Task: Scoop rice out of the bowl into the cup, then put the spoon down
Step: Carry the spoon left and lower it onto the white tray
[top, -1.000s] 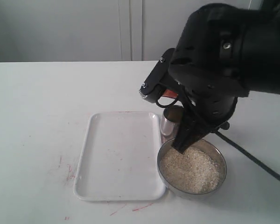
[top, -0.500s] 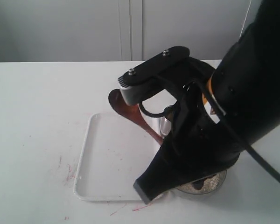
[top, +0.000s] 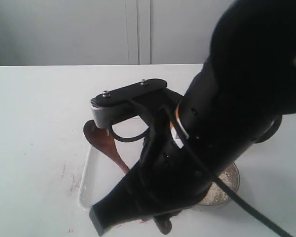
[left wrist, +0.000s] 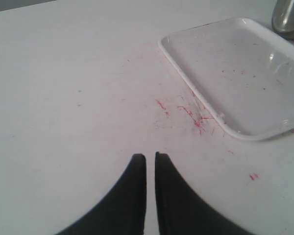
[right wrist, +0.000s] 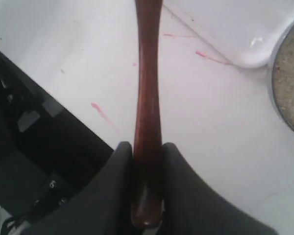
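Note:
My right gripper (right wrist: 147, 146) is shut on the handle of the dark wooden spoon (right wrist: 148, 88). Its arm fills the middle and right of the exterior view. There the spoon's head (top: 95, 137) hangs by the left edge of the white tray (top: 83, 193), with no rice visible on it. Just a sliver of the steel bowl (top: 236, 180) with rice (top: 223, 190) shows behind the arm; its rim (right wrist: 278, 58) is beside the gripper. The cup (left wrist: 288, 17) stands past the tray's far corner and is hidden in the exterior view. My left gripper (left wrist: 150, 155) is shut and empty over bare table.
The white tray (left wrist: 235, 73) lies flat with nothing on it. Red streaks (left wrist: 193, 113) mark the table beside it. Dark robot hardware lies close beside the right gripper.
The right arm has swung left and toward the camera from the bowl, carrying the spoon to the tray's left edge. It now hides the cup and most of the bowl.

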`<state>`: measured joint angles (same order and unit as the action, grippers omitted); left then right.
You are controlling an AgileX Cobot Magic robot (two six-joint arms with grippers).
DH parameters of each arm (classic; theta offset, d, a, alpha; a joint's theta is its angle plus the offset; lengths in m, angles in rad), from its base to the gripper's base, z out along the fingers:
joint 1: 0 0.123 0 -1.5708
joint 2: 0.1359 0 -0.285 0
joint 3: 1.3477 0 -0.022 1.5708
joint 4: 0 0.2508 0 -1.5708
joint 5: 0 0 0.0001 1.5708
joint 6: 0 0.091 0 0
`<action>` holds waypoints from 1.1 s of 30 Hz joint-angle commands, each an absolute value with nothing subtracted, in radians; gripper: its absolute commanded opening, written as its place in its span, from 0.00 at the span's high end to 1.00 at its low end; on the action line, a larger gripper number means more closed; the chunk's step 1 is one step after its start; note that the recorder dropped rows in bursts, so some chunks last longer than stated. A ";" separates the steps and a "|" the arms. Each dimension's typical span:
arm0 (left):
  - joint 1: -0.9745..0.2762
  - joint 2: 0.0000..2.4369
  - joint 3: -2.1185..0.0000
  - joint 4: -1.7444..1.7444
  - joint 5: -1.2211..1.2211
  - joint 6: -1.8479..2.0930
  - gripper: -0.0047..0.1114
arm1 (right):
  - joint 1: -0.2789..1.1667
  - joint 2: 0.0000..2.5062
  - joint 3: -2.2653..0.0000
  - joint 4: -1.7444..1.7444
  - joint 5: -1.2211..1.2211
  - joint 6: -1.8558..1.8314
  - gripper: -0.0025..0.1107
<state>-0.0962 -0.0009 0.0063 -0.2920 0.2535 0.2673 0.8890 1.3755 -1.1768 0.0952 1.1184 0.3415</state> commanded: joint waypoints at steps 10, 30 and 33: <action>-0.103 0.000 0.000 -0.299 0.255 0.266 0.84 | 0.872 1.730 -1.451 -0.196 0.955 0.757 0.98; -0.103 0.000 0.000 -0.299 0.255 0.266 0.84 | 0.861 1.888 -1.463 -0.228 0.972 1.056 0.98; -0.103 0.000 0.000 -0.299 0.255 0.266 0.84 | 0.837 1.926 -1.463 -0.221 0.990 1.056 0.98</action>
